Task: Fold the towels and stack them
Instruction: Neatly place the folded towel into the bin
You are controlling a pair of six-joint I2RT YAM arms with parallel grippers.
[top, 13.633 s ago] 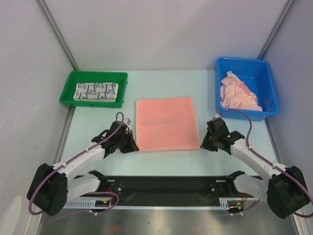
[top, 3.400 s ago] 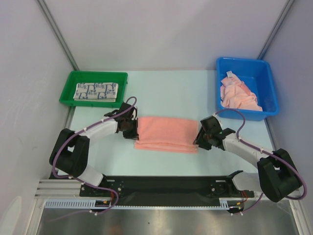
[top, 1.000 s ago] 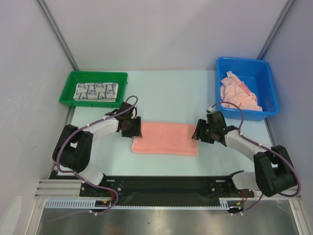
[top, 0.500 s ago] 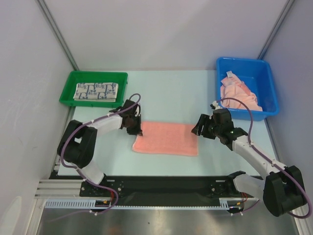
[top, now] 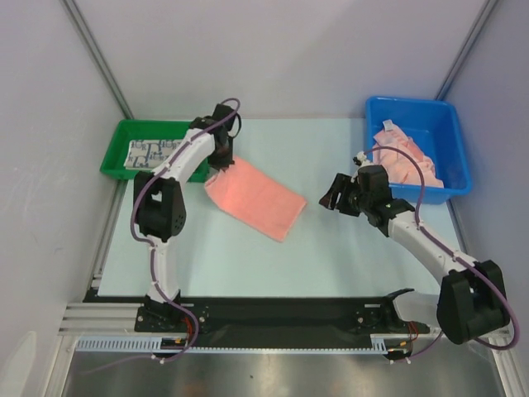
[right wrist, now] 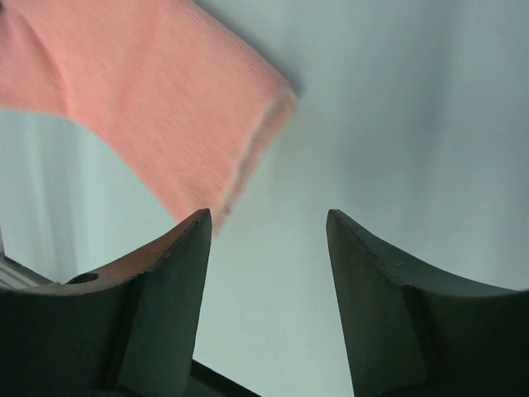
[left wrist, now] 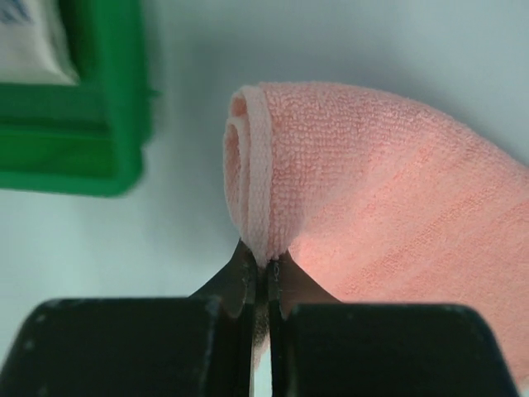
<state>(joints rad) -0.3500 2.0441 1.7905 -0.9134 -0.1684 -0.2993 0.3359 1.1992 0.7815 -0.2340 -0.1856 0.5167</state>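
Note:
A folded salmon-pink towel lies slantwise on the table, its upper left end lifted. My left gripper is shut on that end, beside the green tray; in the left wrist view the folded edge bulges just past the closed jaws. A white towel with blue-grey pattern lies in the green tray. Crumpled pink towels fill the blue bin. My right gripper stands open right of the folded towel, nothing between its fingers; its wrist view shows the towel's far end ahead on the left.
Grey walls close the table in on the left, back and right. The black rail with the arm bases runs along the near edge. The blue bin sits just behind my right arm.
My left gripper shut on the towel's left end and pulled it up and back toward the green tray, so the towel now lies slanted. My right gripper opened and drew slightly back.

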